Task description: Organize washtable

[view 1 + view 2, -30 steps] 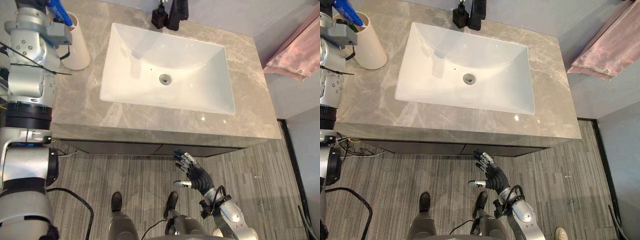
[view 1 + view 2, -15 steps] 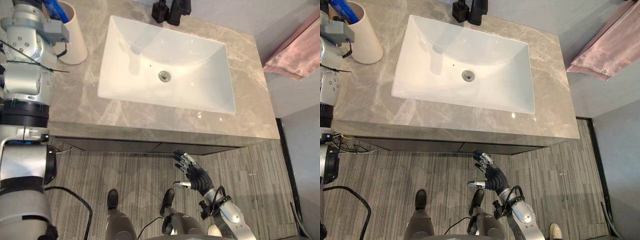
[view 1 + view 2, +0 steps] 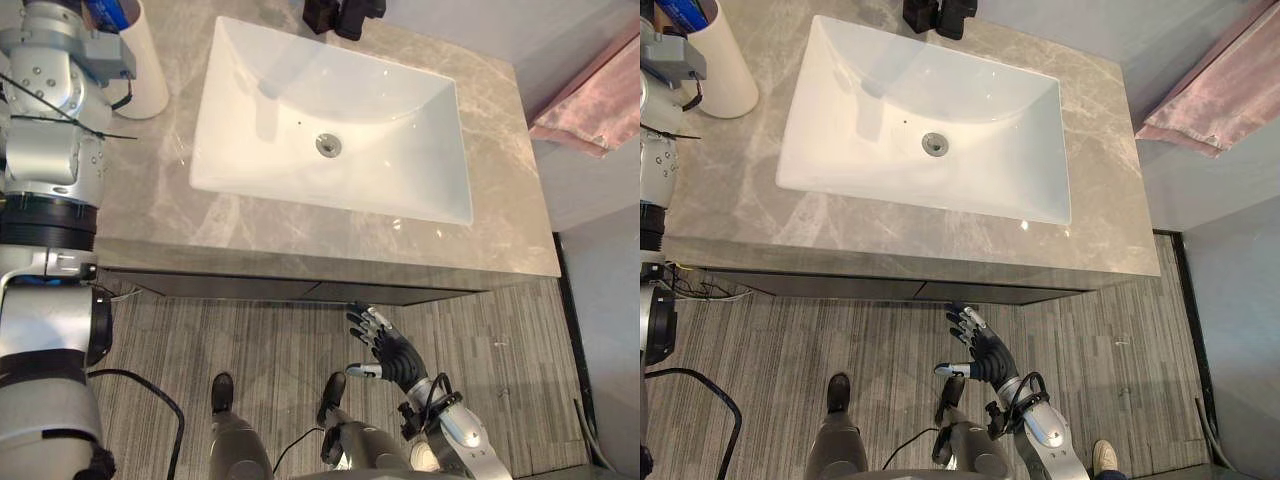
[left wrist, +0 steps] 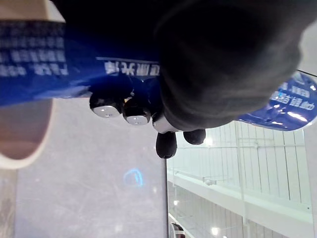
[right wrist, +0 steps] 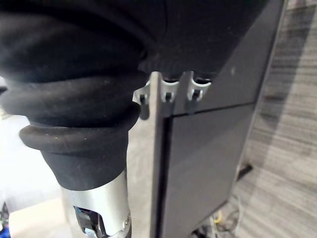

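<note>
Blue tube [image 4: 44, 74] sits in the grip of the left hand [image 4: 223, 64], and in the left wrist view we see the dark-tipped fingers [image 4: 136, 111] curled round its printed body, clamped on it. From the head camera we find the same tube [image 3: 685, 12] at the back left corner of the counter [image 3: 300, 240], right at the mouth of a white cup [image 3: 725, 75]. One end seems to us to reach into the cup, though the arm covers the spot and we cannot be sure. The cup stands upright near the counter's left edge, just beside the left rim of the sink.

The white rectangular sink [image 3: 330, 130] takes up the middle of the grey marbled counter, with its drain near the centre of the basin. At the back edge, behind the sink, we make out a black faucet [image 3: 358, 12] with a small black dispenser [image 3: 320, 15] just beside it.

The right hand [image 3: 388, 348] hangs low, in front of the counter's front edge and over the striped grey floor [image 3: 250, 330]. Its fingers are spread apart and straight, holding nothing. Its wrist view looks along a dark cabinet front [image 5: 208, 163] under the counter. Beyond the right edge of the counter a pink towel [image 3: 590, 100] hangs.
</note>
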Available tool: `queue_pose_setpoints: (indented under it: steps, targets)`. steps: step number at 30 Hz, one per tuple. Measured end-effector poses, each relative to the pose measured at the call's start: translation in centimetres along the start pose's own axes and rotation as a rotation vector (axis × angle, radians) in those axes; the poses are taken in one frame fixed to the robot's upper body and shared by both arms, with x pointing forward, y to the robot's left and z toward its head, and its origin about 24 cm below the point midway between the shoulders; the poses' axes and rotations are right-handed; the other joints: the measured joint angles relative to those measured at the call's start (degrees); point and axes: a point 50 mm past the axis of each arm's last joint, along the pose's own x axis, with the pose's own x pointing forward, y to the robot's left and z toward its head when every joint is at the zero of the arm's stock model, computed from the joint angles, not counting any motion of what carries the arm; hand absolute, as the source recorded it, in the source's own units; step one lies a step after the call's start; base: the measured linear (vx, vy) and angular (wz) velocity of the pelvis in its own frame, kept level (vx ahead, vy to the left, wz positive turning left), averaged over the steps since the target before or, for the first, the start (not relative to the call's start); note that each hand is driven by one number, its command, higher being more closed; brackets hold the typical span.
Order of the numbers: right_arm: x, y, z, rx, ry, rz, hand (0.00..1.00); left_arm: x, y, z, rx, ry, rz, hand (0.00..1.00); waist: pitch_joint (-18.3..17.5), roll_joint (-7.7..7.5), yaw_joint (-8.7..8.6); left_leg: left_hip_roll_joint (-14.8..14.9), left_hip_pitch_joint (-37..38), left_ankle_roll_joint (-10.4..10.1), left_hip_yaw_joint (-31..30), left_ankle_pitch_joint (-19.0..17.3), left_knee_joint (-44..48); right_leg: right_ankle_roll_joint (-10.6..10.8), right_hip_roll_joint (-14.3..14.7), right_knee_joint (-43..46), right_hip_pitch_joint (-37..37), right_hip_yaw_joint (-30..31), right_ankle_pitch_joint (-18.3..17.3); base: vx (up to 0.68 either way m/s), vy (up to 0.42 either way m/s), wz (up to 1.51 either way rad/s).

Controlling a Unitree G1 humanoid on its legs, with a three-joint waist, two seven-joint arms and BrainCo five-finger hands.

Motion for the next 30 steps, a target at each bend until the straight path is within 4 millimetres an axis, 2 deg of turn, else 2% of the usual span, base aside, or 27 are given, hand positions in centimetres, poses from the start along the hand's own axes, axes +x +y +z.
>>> queue_pose_setpoints:
  steps: [1,2,22,30]
  targets:
    - [-0.01,-0.01,-0.01,-0.001,0.001,0.000,0.00,-0.01,0.00,0.10,-0.001,-0.007,0.000,1.00,0.1,-0.03,-0.01,0.0,0.0,0.0,0.0,0.0,0.0,0.0,0.0,0.0,0.0,0.0,0.0,0.00,0.000,0.00]
    - [-0.03,-0.04,-0.01,-0.002,0.002,0.000,0.00,-0.04,-0.01,0.11,-0.002,-0.008,-0.001,0.00,0.1,-0.02,-0.03,0.0,0.0,0.0,0.0,0.0,0.0,0.0,0.0,0.0,0.0,0.0,0.0,0.00,0.000,0.00]
    - [0.05,0.31,0.03,-0.006,0.002,0.021,0.00,-0.22,0.60,0.36,-0.014,-0.033,0.022,0.00,0.8,0.15,-0.02,0.2,-0.2,-0.2,0.1,-0.3,0.7,0.0,0.2,0.0,0.0,0.2,0.0,0.00,0.000,0.00]
    - [0.45,0.73,0.19,-0.007,-0.006,0.046,0.00,-0.27,0.59,0.27,-0.014,-0.029,0.020,0.00,0.7,0.79,0.07,0.1,-0.4,-0.2,-0.2,-0.3,1.3,0.0,0.1,0.0,0.2,0.0,0.0,0.00,0.000,0.01]
